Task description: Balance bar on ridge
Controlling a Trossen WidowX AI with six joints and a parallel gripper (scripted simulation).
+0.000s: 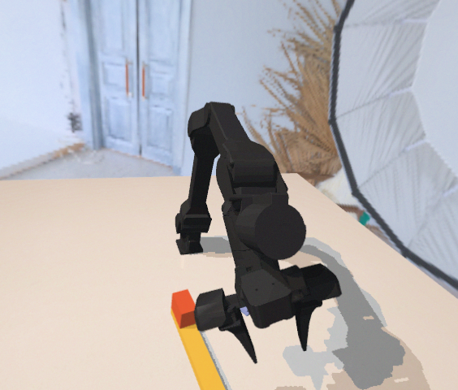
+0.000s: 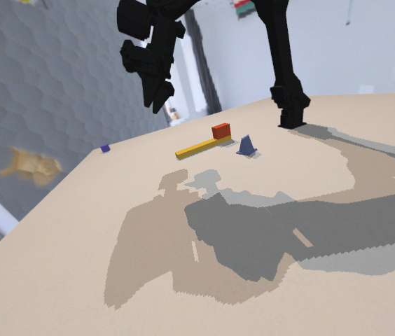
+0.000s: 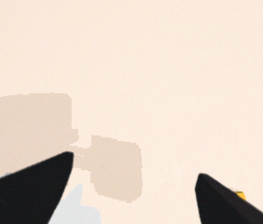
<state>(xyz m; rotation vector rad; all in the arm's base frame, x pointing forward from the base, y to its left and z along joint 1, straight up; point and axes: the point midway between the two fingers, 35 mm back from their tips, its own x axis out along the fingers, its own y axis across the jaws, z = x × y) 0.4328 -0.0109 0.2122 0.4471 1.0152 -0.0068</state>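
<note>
- The arm (image 1: pixel 254 167) (image 2: pixel 279 43) stands on its small base (image 1: pixel 182 250) (image 2: pixel 283 125) on the worktop (image 1: pixel 74 252) (image 2: pixel 45 253) (image 3: pixel 169 56), its lower link rising steeply to a high bend.
- From that bend the upper part slopes outward and down to the wrist, so the whole makes a tall, lopsided arch.
- The jaws (image 1: pixel 280 356) (image 2: pixel 151 110) hang at the low outer end of the arch, their tips pointing down toward the worktop and raised above it.
- They are spread well apart, though short of their full reach, with nothing between the two tips; they have hold of nothing.
- The yellow bar (image 1: pixel 201 357) (image 2: pixel 197 147) (image 3: pixel 240 195) lies flat on the worktop, off the ridge, and apart from the jaws.
- A red block (image 1: pixel 183 308) (image 2: pixel 221 131) sits on top of the bar at one end, the end nearer the arm's base.
- The blue ridge (image 1: pixel 244 310) (image 2: pixel 246 145) stands upright near the block end of the bar, not touching it; from the top, the gripper hides most of it.
- In the exterior view, a small purple cube (image 2: pixel 105 148) lies well apart from these, near the worktop's edge.
</note>
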